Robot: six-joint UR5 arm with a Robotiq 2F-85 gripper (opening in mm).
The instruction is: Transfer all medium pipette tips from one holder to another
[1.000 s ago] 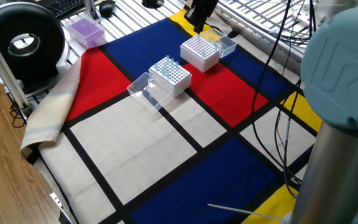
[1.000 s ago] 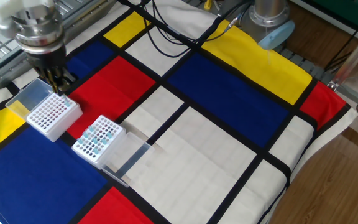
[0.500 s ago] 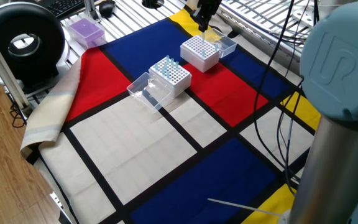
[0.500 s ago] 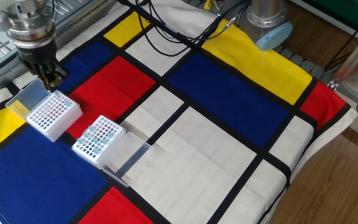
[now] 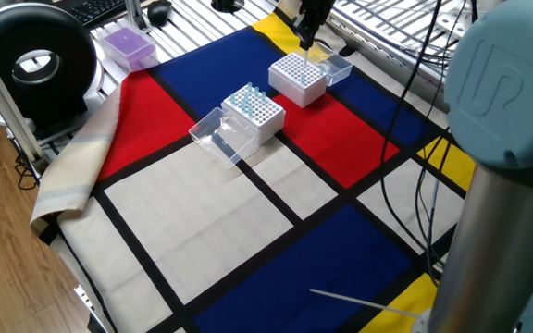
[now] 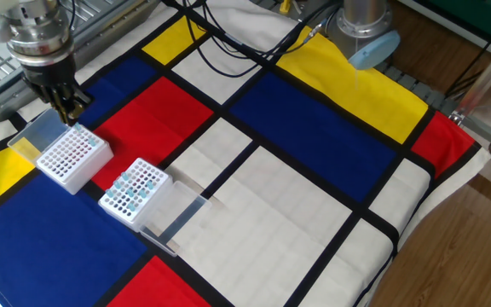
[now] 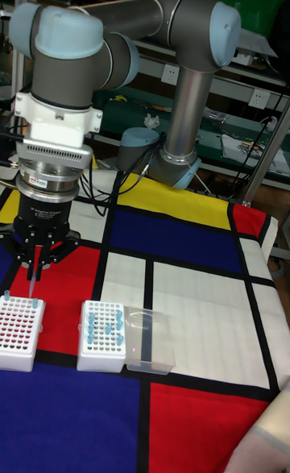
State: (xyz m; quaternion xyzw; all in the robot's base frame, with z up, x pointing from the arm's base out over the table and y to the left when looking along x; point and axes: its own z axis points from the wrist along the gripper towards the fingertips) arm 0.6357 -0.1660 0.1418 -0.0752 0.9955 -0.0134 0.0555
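Hovering above the far corner of the destination rack (image 7: 18, 333), hand (image 7: 32, 273) pointing straight down, fingers drawn narrow around one tip (image 7: 31, 286). Seen best in the tall fixed view, where a thin pale sliver hangs below the fingertips; judged to be a medium pipette tip, though too small to confirm in the two fixed views. Held vertical, probably so the cone can drop straight into a hole of the grid without catching on the edge.

Standing just beside the destination rack on the red field, the source rack (image 5: 254, 113), with the remaining medium pipette tips (image 7: 105, 324) grouped in part of its grid, pale blue ends sticking up. Placed side by side, surely to keep each carry short. Lying open next to each rack, a clear lid (image 6: 175, 213) and another clear lid (image 6: 40, 130), both turned away from the gap between the racks, so not blocking the path of the arm.

Almost empty, the destination rack, apart from what look like two tips at its far corners in the tall fixed view. Judged an early stage: many tips left to move. Needing now a careful lowering over one free hole, then a release.

Covering the tabletop, a coloured cloth (image 5: 202, 222) with black lines.
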